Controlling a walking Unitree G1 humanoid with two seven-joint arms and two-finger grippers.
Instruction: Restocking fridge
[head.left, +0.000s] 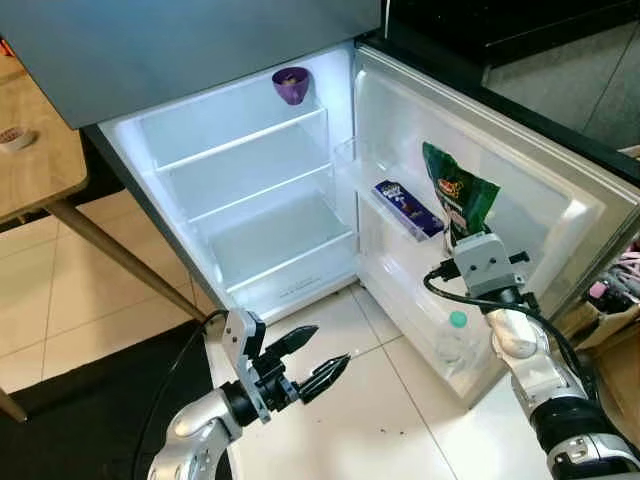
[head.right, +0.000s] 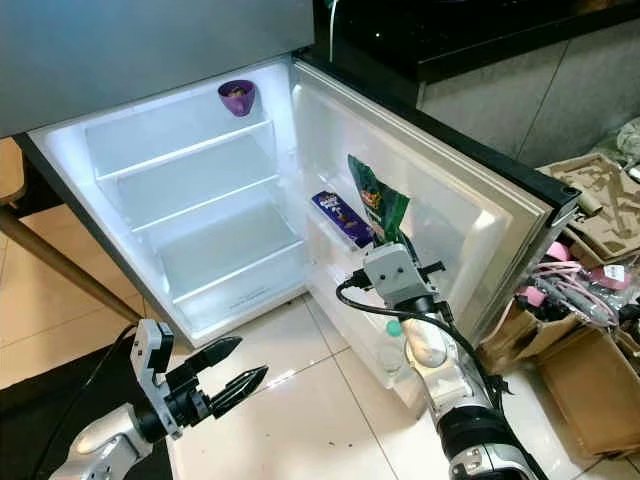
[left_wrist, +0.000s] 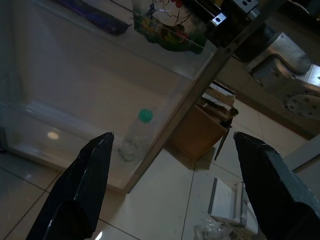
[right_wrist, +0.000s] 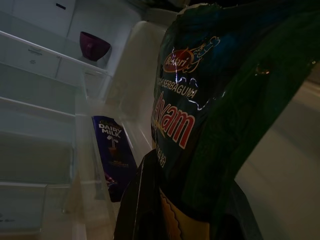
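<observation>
My right gripper (head.left: 462, 238) is shut on a green snack bag (head.left: 456, 200), held upright against the inside of the open fridge door (head.left: 520, 170), just right of a purple chocolate pack (head.left: 406, 208) lying in the middle door rack. In the bottom door rack stands a clear bottle with a green cap (head.left: 457, 322). A purple bowl (head.left: 291, 84) sits on the fridge's top shelf. My left gripper (head.left: 305, 362) hangs open and empty over the floor in front of the fridge. In the right wrist view the bag (right_wrist: 210, 115) is close up, with the chocolate pack (right_wrist: 113, 156) beyond it.
The fridge's lower shelves (head.left: 270, 190) are bare. A wooden table (head.left: 40, 160) stands at the left, with a black mat (head.left: 90, 410) under it. Cardboard boxes and clutter (head.right: 590, 300) lie right of the door. White tiled floor (head.left: 370, 410) spreads before the fridge.
</observation>
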